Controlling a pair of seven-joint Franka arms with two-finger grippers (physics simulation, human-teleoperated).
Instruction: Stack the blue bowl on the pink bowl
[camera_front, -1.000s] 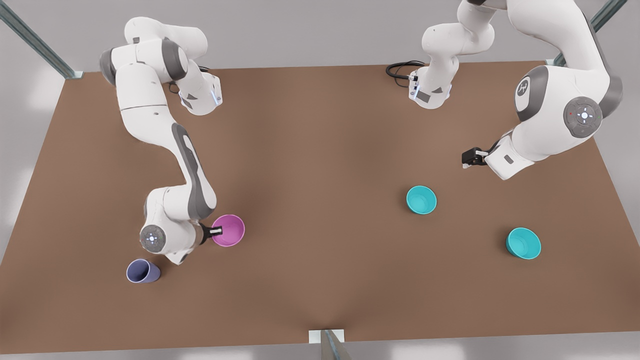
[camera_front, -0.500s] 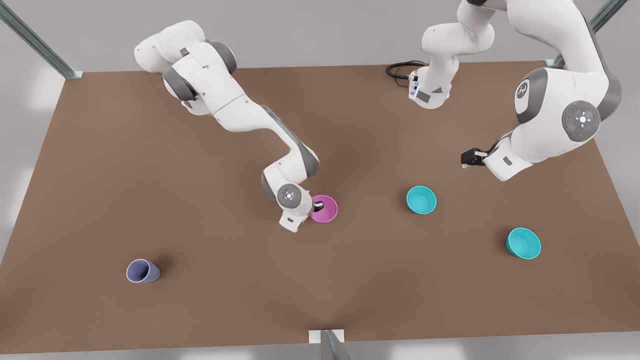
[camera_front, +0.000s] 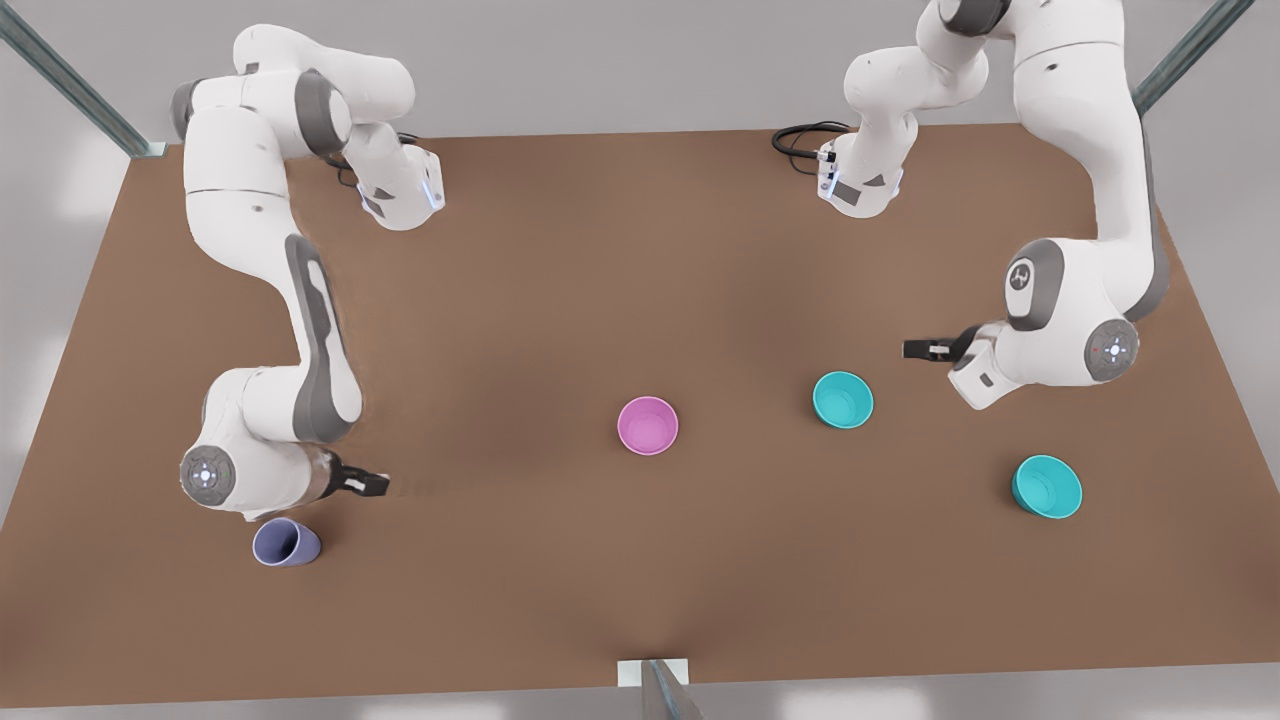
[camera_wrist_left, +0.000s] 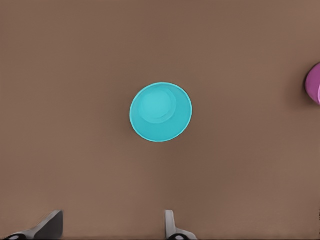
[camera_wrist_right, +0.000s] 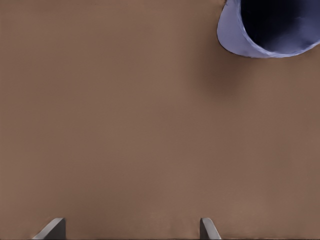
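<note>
I find no word, number or brand name that I can read on any of my feeds. The nearest thing to a sign is a small white emblem (camera_front: 1021, 276) on the grey joint cap (camera_front: 1040, 262) of the arm (camera_front: 1120, 190) at the front view's right. It may be a maker's mark or a stylised letter, but I cannot make it out from here. Low on that arm sits a round grey disc (camera_front: 1113, 349) with tiny light dots, one of them red. The other arm (camera_front: 235, 210) carries a matching disc (camera_front: 207, 475) with white dots.
</note>
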